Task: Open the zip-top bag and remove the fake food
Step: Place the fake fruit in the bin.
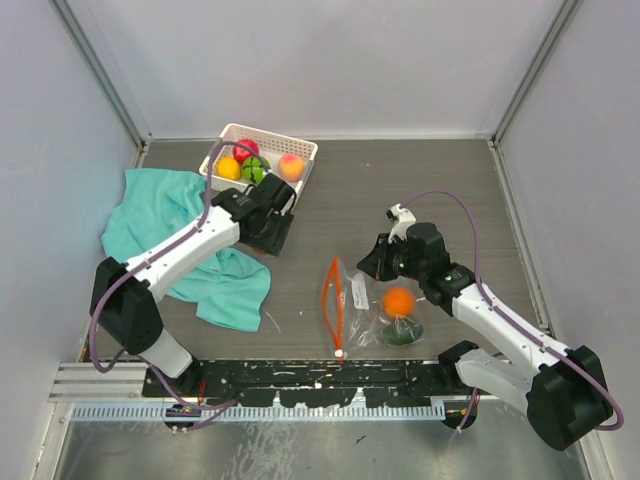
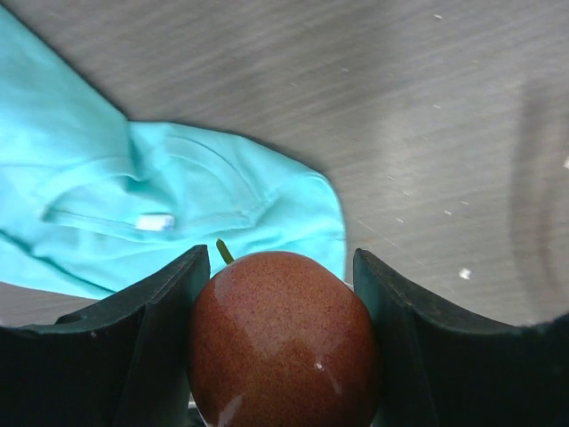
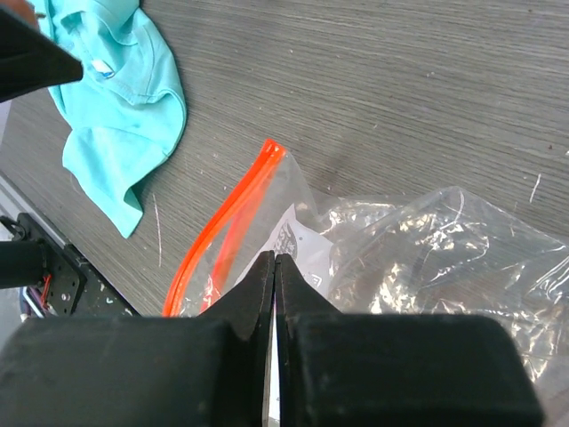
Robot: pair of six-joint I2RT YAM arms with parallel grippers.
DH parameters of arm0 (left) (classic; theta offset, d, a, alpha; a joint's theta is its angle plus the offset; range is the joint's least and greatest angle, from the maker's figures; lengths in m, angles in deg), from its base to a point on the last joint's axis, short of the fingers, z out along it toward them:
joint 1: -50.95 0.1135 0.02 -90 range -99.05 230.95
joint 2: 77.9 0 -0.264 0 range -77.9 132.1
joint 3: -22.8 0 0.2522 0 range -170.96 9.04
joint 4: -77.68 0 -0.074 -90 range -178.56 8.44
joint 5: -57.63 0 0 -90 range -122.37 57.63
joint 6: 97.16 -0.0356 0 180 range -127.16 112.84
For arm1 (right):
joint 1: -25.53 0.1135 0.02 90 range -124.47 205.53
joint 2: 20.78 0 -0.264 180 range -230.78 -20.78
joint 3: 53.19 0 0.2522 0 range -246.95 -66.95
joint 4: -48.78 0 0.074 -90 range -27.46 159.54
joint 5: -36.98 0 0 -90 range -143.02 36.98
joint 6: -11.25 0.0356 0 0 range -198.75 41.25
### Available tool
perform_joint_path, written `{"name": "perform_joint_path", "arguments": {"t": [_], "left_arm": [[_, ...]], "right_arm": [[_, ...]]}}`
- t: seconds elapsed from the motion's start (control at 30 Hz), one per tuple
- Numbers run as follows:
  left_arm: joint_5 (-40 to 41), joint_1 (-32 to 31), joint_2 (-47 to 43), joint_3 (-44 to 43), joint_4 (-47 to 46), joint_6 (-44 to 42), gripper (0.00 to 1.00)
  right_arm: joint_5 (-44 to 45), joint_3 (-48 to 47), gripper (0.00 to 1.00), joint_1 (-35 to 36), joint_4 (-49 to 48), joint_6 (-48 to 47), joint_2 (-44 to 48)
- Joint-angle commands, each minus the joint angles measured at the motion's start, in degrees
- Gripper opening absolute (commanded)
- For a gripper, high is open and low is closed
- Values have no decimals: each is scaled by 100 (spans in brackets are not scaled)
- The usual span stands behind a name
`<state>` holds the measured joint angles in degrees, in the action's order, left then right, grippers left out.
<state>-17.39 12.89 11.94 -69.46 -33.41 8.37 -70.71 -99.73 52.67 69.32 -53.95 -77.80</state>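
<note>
Cloth (image 1: pixel 160 225), teal, is bunched at the counter's (image 1: pixel 400 180) left side. Behind it, the basket (image 1: pixel 232 131) holds four fruits (image 1: pixel 291 166): red, yellow, green, peach. The left jaws sit just in front of the basket, clamped on a red-brown fruit (image 2: pixel 283 342), one finger on each side. We see that fruit best in the wrist view, above cloth and bare counter. At centre the bag (image 1: pixel 368 318) lies flat, with its zipper (image 3: pixel 233 206) on the left edge, parted. Inside, at the right end, are an orange fruit (image 1: pixel 399 301) and a dark green fruit (image 1: pixel 404 332). The right jaws are pressed together over the bag's far end. We can't tell if they pinch any film.
</note>
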Motion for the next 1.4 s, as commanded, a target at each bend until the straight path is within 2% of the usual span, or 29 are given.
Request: {"name": "perform_joint_path", "arguments": {"t": [0.0, 0.23, 0.53, 0.73, 0.93, 1.07, 1.37], "left_arm": [[1202, 32, 171, -288, -234, -661, 26], [2206, 86, 456, -300, -1513, -1308, 27], [2288, 562, 911, -584, -2779, -1582, 29], [1908, 988, 1302, -944, -3184, -1391, 32], [1495, 1488, 1968, -1664, -3002, -1009, 33], [1288, 1771, 2377, -2124, -2828, -574, 37], [160, 2479, 2901, -2559, -2751, 284, 38]], "right_arm": [[-260, 17, 7, -24, -491, -19, 154], [-349, 31, 9, -23, -786, 6, 253], [-437, -3, 11, -24, -1004, 5, 183], [-437, 15, 12, -22, -1025, -18, 189], [-411, 28, 12, -24, -1032, -54, 195], [-410, 36, 12, -22, -1050, -79, 168], [-419, 35, 13, -24, -1059, -122, 137]]}}
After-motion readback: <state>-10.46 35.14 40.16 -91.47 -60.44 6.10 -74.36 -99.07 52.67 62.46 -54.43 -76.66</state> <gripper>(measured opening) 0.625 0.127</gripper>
